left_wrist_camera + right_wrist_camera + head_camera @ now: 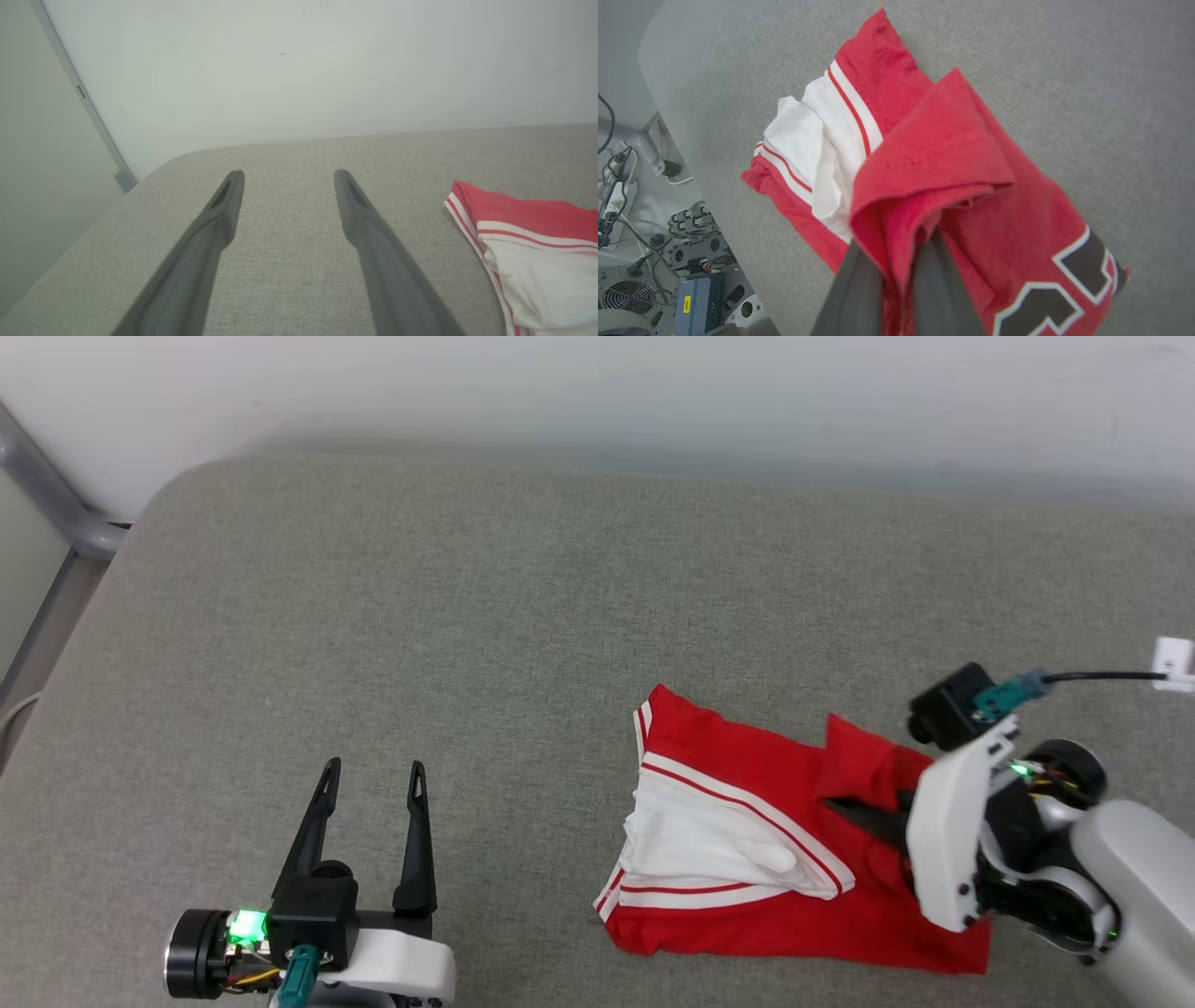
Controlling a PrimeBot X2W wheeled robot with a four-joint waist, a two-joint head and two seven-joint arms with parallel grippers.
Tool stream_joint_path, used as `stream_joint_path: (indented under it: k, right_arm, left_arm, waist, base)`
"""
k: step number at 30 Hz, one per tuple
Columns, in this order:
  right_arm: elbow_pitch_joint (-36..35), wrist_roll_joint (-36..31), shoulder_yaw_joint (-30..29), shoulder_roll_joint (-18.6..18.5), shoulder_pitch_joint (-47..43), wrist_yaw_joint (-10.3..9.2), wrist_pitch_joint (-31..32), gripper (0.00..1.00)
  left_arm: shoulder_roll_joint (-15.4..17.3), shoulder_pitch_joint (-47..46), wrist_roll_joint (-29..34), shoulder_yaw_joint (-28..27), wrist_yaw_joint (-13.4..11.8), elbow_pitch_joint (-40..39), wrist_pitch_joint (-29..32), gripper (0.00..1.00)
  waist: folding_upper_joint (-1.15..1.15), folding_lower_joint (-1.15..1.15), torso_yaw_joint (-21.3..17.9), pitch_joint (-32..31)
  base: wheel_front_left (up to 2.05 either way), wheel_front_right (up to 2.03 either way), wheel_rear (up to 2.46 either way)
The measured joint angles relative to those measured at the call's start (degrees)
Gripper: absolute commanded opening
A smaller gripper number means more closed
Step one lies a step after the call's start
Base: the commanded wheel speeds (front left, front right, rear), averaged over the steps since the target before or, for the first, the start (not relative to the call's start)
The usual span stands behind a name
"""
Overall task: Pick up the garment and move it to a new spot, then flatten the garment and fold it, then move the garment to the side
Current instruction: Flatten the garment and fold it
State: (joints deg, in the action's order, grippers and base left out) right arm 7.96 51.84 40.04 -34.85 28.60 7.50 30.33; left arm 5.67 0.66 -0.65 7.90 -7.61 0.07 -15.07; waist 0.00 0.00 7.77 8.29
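The garment (728, 751) lies crumpled on the right part of a grey fabric surface (467, 616), red with a white striped sleeve bunched on top. My right gripper (845, 807) comes in from the right and is shut on a raised red fold of it. In the right wrist view the red fold (934, 154) drapes over my right gripper (901, 275), and black-and-white lettering (1064, 289) shows at the lower right. My left gripper (373, 770) stands open at the lower left, apart from the cloth. The left wrist view has my left gripper (288, 175) over bare fabric and the garment (537, 233) to the right.
A pale wall runs behind the surface's far edge. A grey metal rail (56, 504) stands off the left corner. The right wrist view shows floor with cables and equipment (644, 261) past the surface's near edge. Bare fabric spreads left of and behind the garment.
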Motion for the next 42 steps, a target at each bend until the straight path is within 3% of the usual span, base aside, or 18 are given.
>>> stream_joint_path:
  k: [20,31,32,33,35,42]
  right_arm:
    - [16.3,-3.7,16.2,13.4,17.1,0.01,-1.7,0.0]
    - [23.7,-3.4,24.0,14.9,18.5,0.01,-5.3,0.0]
    - [23.7,-3.4,24.4,14.8,18.7,0.01,-6.0,0.07]
    - [23.6,-3.3,24.7,14.7,18.7,0.02,-6.7,0.33]
    - [22.8,-2.4,25.3,14.1,18.7,0.02,-8.6,1.0]
    - [17.1,-4.2,25.5,8.6,18.6,0.02,-18.3,1.0]
  left_arm:
    - [-1.0,-2.8,0.0,0.6,-0.1,-0.2,0.0,1.0]
    - [-1.4,-3.9,-0.1,0.4,-0.2,0.1,0.0,1.0]
    - [-1.4,-3.8,-0.1,0.2,-0.2,0.1,0.0,1.0]
    - [-1.4,-3.5,-0.1,0.1,-0.3,0.1,0.0,1.0]
    - [-1.4,-3.1,-0.1,-0.2,-0.3,0.2,0.0,1.0]
    - [-1.3,-2.2,-0.1,-1.1,-0.1,0.0,0.0,1.0]
  waist:
    - [0.0,0.0,1.3,4.7]
    - [0.0,0.0,2.0,4.9]
    - [0.0,0.0,1.9,4.7]
    - [0.0,0.0,1.7,4.5]
    - [0.0,0.0,1.4,3.8]
    - [0.0,0.0,0.1,1.1]
  base:
    - [0.0,0.0,0.0]
    - [0.0,0.0,0.0]
    - [0.0,0.0,0.0]
    - [0.0,0.0,0.0]
    - [0.0,0.0,0.0]
    - [0.0,0.0,0.0]
